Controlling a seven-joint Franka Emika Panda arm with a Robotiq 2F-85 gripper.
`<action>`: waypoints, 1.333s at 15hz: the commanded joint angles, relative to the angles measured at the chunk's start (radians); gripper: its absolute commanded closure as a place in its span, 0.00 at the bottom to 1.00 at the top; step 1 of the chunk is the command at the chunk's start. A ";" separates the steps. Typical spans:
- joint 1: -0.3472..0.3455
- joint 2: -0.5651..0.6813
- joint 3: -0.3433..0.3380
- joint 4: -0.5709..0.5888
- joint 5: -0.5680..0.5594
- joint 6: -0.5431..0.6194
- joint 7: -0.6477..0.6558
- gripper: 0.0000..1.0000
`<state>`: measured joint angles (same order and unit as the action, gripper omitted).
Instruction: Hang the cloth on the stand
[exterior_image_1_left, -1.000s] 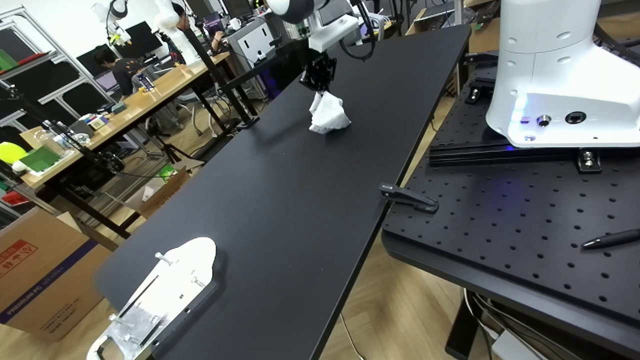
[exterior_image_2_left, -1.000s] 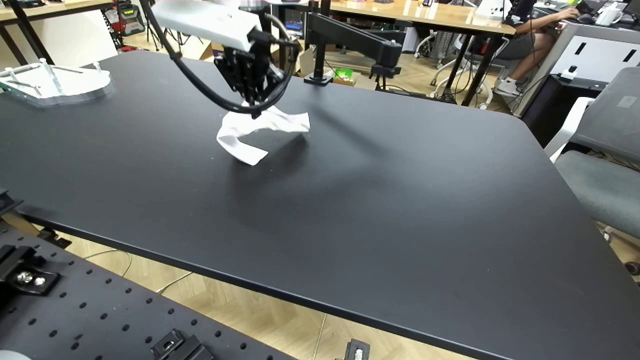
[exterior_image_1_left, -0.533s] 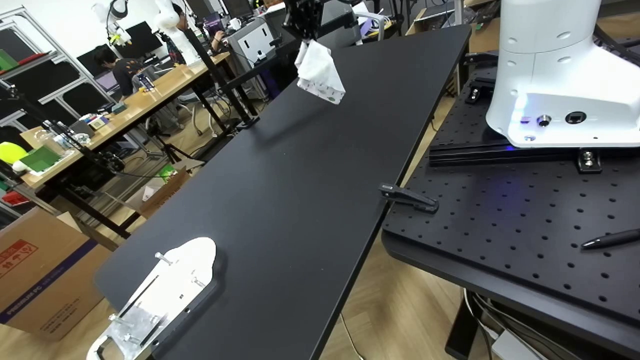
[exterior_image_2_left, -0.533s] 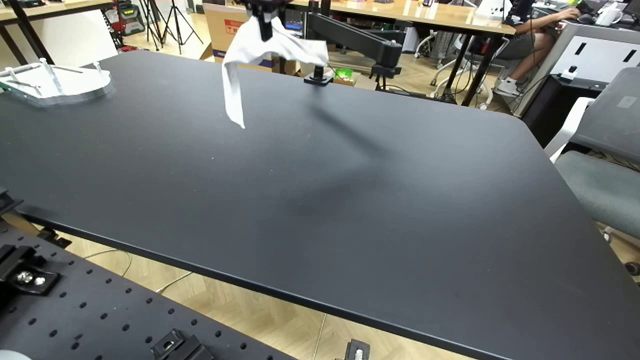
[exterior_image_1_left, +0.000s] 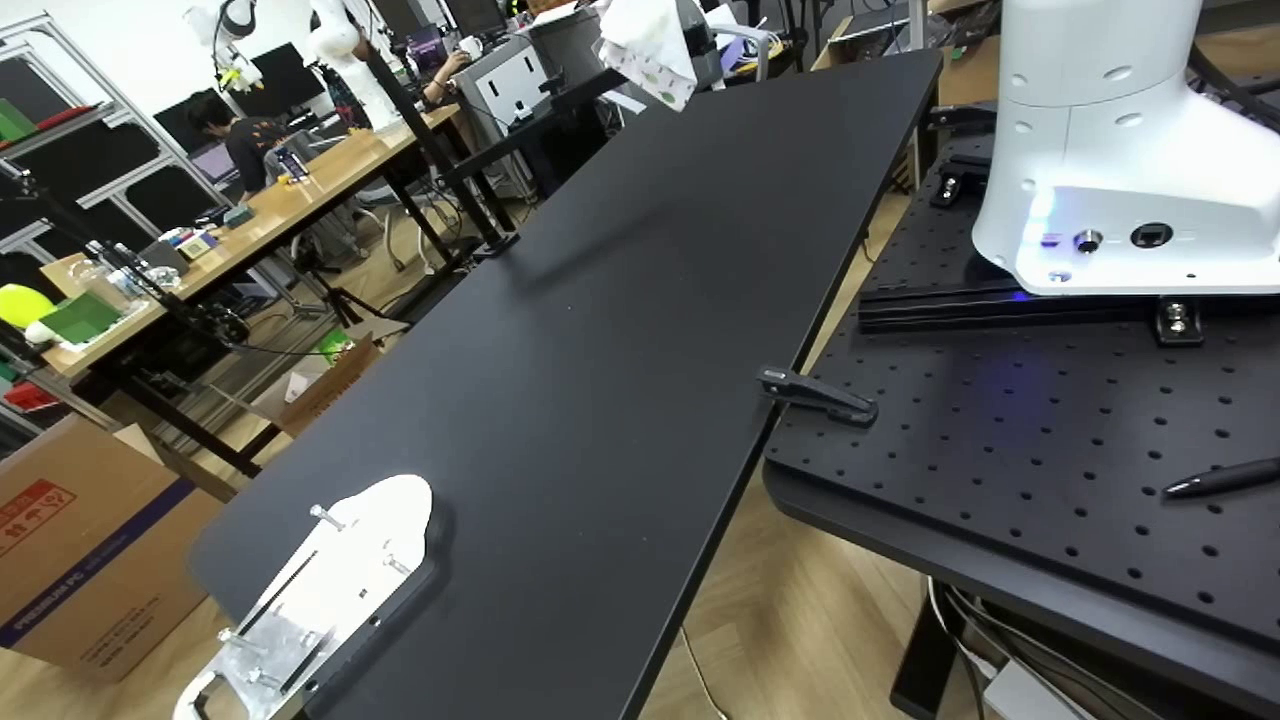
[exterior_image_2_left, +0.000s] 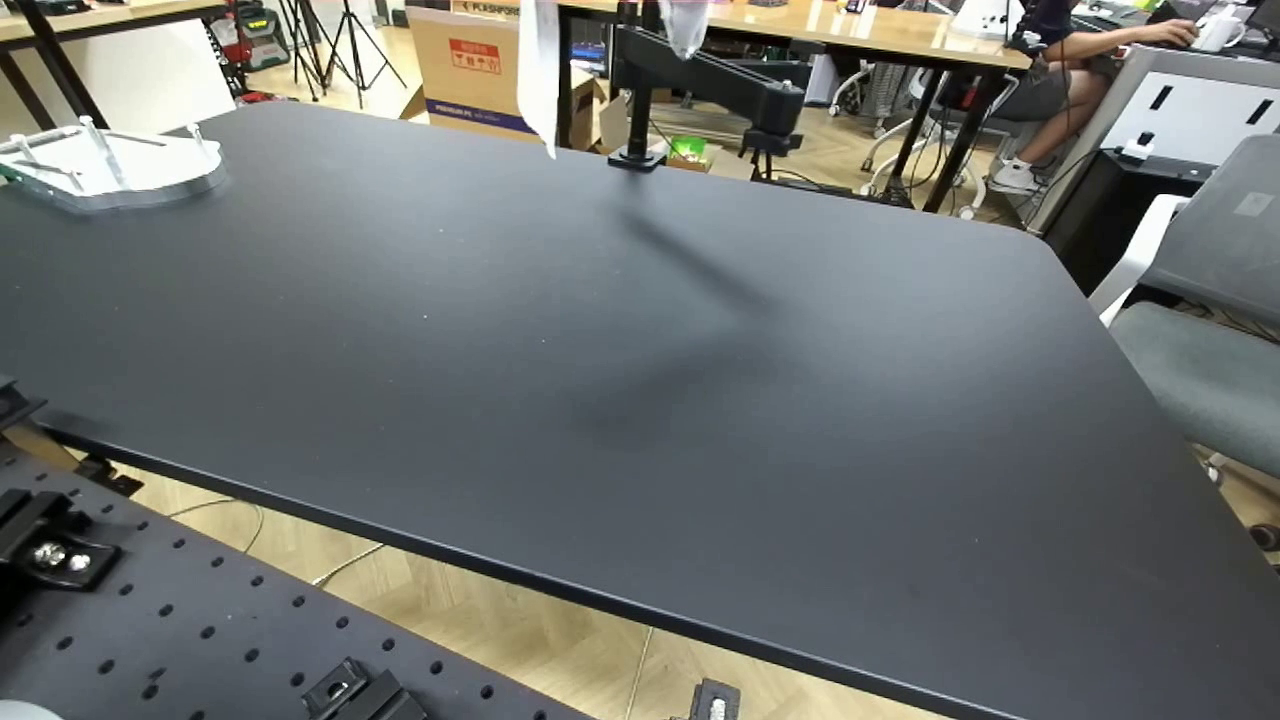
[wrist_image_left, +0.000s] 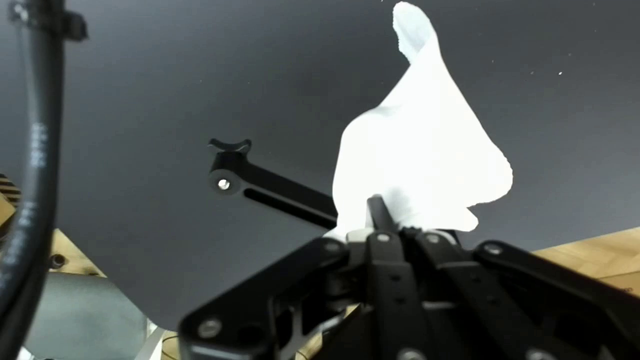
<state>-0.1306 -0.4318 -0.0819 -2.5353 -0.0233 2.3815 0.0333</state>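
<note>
In an exterior view, the cloth (exterior_image_1_left: 648, 45) hung near the top edge, above the far end of the black table (exterior_image_1_left: 560, 400), its lower hem drooping to a point; your gripper was out of sight there. At the opposite end lay a white pegged plate (exterior_image_1_left: 355, 560), probably not the stand you wanted, with nothing draped on it. In an exterior view, two limp tails of the cloth (exterior_image_2_left: 538, 80) dropped beside a black jointed arm (exterior_image_2_left: 710, 85); whether they touched it you could not tell. In the wrist view your gripper (wrist_image_left: 395, 225) was clenched on a bunched bit of the cloth, the rest fanning out beyond it. The fabric looked light, soft and hard to damage, yet floppy enough to swing with any quick move. Your pinch seemed near the middle, a fair hold for draping; a deeper bite would have resisted slipping better, and the loose ends looked likeliest to snag.
</note>
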 joint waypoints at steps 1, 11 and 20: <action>-0.042 -0.075 -0.028 0.002 -0.014 -0.036 0.010 0.99; -0.091 -0.068 -0.083 -0.018 0.000 0.003 -0.017 0.99; -0.069 0.113 -0.155 0.032 0.051 0.079 -0.147 0.99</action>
<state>-0.2190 -0.3838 -0.2206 -2.5504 0.0061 2.4554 -0.0803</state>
